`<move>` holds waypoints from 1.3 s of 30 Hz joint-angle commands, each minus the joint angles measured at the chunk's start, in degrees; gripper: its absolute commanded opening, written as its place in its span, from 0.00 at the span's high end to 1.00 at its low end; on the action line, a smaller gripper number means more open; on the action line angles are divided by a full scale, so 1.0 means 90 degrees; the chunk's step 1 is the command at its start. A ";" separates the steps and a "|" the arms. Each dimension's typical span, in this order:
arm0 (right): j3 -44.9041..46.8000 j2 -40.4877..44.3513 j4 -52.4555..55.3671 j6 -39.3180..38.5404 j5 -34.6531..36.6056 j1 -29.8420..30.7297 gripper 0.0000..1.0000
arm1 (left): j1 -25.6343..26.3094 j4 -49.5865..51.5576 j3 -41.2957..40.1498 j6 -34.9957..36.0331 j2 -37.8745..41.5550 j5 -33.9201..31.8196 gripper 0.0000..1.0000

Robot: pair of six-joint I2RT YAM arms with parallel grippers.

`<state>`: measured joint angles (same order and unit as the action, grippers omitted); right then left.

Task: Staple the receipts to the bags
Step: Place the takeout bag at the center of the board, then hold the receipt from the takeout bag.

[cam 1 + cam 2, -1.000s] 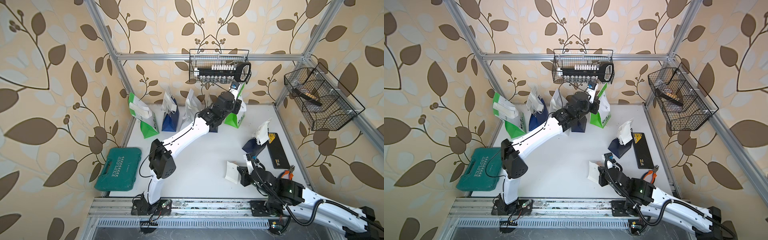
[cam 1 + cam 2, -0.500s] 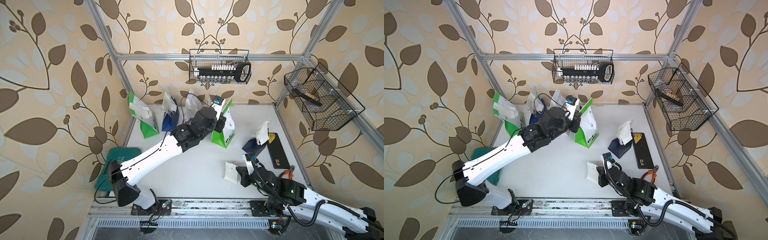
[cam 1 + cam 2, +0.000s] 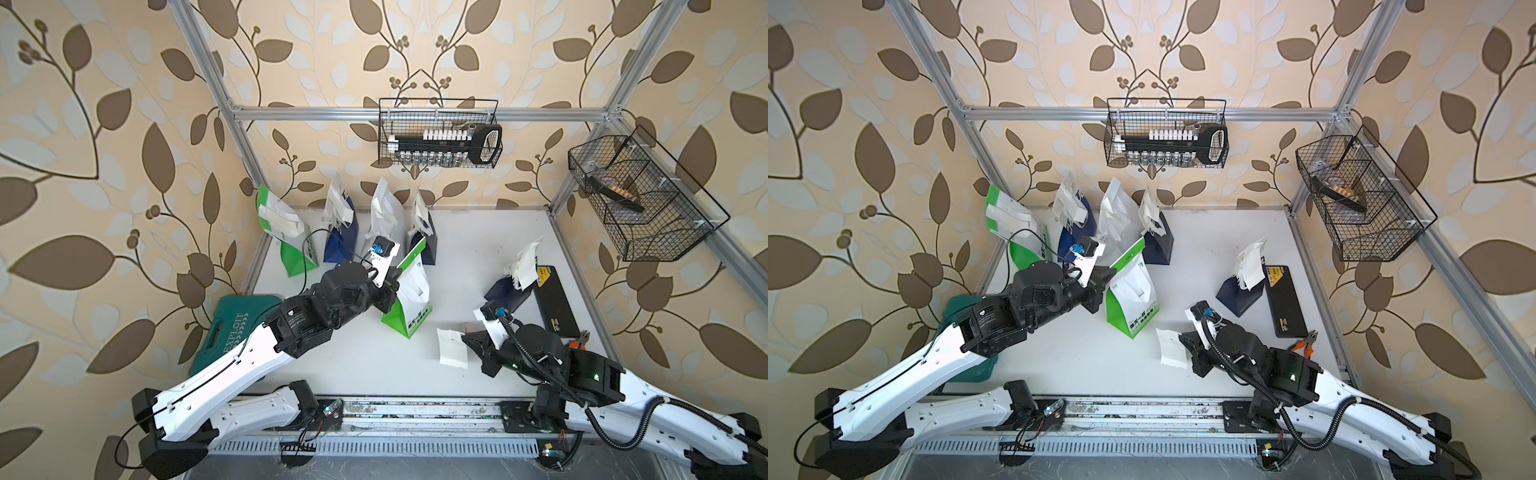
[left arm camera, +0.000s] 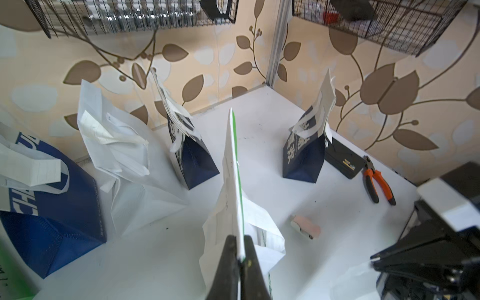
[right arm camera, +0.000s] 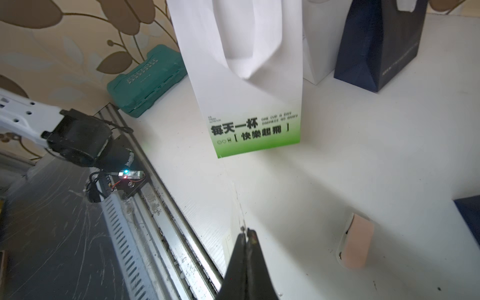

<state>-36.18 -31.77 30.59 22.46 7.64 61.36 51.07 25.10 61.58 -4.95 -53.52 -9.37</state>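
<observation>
My left gripper (image 3: pixel 392 277) (image 4: pixel 240 246) is shut on the top edge of a green-and-white bag (image 3: pixel 409 301) (image 3: pixel 1133 293) (image 4: pixel 233 179), upright at mid-table; its printed face (image 5: pixel 246 78) shows in the upper middle of the right wrist view. My right gripper (image 3: pixel 467 338) (image 5: pixel 245 233) is shut on a pale receipt (image 3: pixel 452 347) (image 3: pixel 1172 348), near the front and right of that bag. Along the back wall stand another green-and-white bag (image 3: pixel 286 232), a navy one (image 3: pixel 340 232), a white one (image 3: pixel 384 220) and a second navy one (image 3: pixel 424 239). A third navy bag (image 3: pixel 507 289) at the right carries a slip (image 3: pixel 525 264).
A small pink stapler (image 4: pixel 305 228) (image 5: pixel 354 241) lies on the table beside my right gripper. A black box (image 3: pixel 555 299) and orange pliers (image 3: pixel 579 338) lie by the right edge. The teal tool case (image 3: pixel 237 328) sits at the left. Wire baskets (image 3: pixel 438 133) (image 3: pixel 644 195) hang above.
My left arm has drawn the green-and-white bag out of the back row to the middle of the table. The right gripper with its receipt has barely moved.
</observation>
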 commanded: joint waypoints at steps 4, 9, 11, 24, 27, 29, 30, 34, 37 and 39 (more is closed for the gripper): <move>-0.0763 -0.0168 -0.0050 -0.0827 -0.1258 0.0000 1.00 | 0.0039 0.0054 -0.0576 -0.0309 0.0560 0.0439 1.00; -0.1009 -0.0607 -0.0460 -0.1198 -0.1094 0.0008 1.00 | 0.0039 -0.0978 -0.1644 -0.0231 0.1187 0.0490 1.00; -0.1095 -0.0820 -0.0617 -0.1309 -0.1121 0.0000 1.00 | 0.0039 -0.1284 -0.1947 -0.0202 0.1324 0.0497 1.00; -0.1287 -0.1621 -0.0997 -0.1693 -0.2414 -0.0858 1.00 | 0.0098 -0.0739 -0.1778 -0.0468 0.1232 0.0480 0.58; -0.1539 -0.1803 -0.0938 -0.1760 -0.3115 -0.1379 1.00 | 0.0097 -0.0643 -0.1632 -0.0401 0.1186 0.0447 0.54; -0.1665 -0.1946 -0.0980 -0.1787 -0.3449 -0.1600 1.00 | 0.0097 -0.0621 -0.1553 -0.0332 0.1136 0.0530 0.52; -0.1732 -0.2054 -0.0995 -0.1827 -0.3559 -0.1658 1.00 | 0.0097 -0.0595 -0.1490 -0.0280 0.1091 0.0620 0.52; -0.2099 -0.2512 -0.0937 -0.2085 -0.3792 -0.1746 1.00 | 0.0097 -0.0365 -0.1088 -0.0025 0.0795 0.0915 0.51; -0.2264 -0.2795 -0.0916 -0.2163 -0.4106 -0.2014 1.00 | 0.0097 0.0024 -0.0634 0.0208 0.0607 0.1033 0.51; -0.2306 -0.2891 -0.0935 -0.2180 -0.4341 -0.2173 1.00 | 0.0097 0.0229 -0.0384 0.0434 0.0555 0.1081 0.49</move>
<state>-55.20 -57.06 22.35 4.82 -26.37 43.24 51.46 24.43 54.22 -4.73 -48.53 -1.80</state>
